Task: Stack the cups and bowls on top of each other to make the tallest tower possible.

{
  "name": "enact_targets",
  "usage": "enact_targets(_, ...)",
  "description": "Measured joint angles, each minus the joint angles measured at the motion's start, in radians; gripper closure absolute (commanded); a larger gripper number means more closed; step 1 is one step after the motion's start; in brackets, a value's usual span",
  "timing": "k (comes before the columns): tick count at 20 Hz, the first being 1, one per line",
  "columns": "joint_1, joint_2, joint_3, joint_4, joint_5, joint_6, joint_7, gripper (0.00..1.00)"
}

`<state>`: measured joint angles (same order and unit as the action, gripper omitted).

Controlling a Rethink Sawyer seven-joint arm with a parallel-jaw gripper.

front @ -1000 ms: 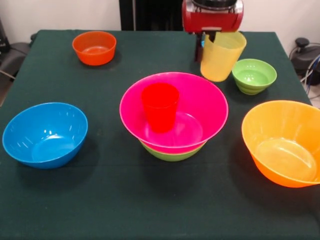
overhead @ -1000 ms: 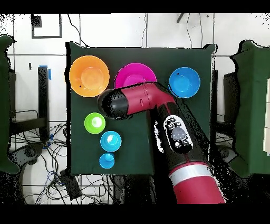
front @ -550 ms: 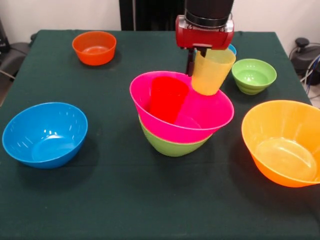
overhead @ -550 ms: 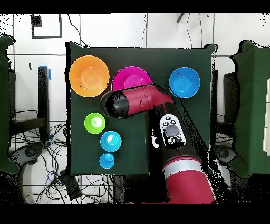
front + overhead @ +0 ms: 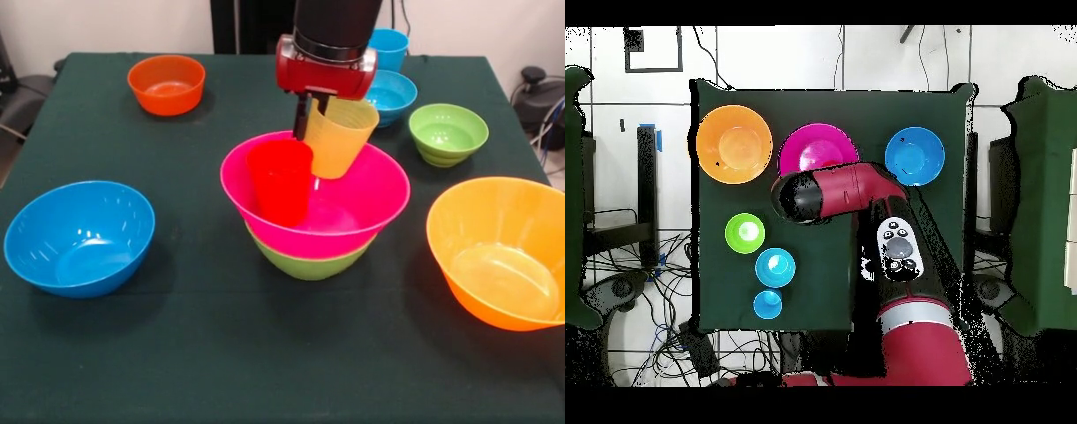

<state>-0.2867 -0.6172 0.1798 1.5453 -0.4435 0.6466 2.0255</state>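
Tool [image 5: 311, 110] clenched on yellow cup [image 5: 340, 137], hovering tilted over pink bowl [image 5: 353, 208] beside red cup [image 5: 280, 181]. Green bowl [image 5: 305, 262] underneath. Orange bowl [image 5: 499, 252], blue bowl [image 5: 78, 237] flanking.

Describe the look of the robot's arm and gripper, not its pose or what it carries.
In the front view the arm is a black cylinder ending in a glossy red block, with the gripper as short dark fingers beneath. From overhead the arm is red with rounded black joint caps and a black-and-white panel of round buttons.
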Motion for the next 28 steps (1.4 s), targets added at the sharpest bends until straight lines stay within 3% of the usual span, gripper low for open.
enact_targets(28,-0.011,-0.015,-0.016,-0.002,0.100,-0.003,0.000,1.00)
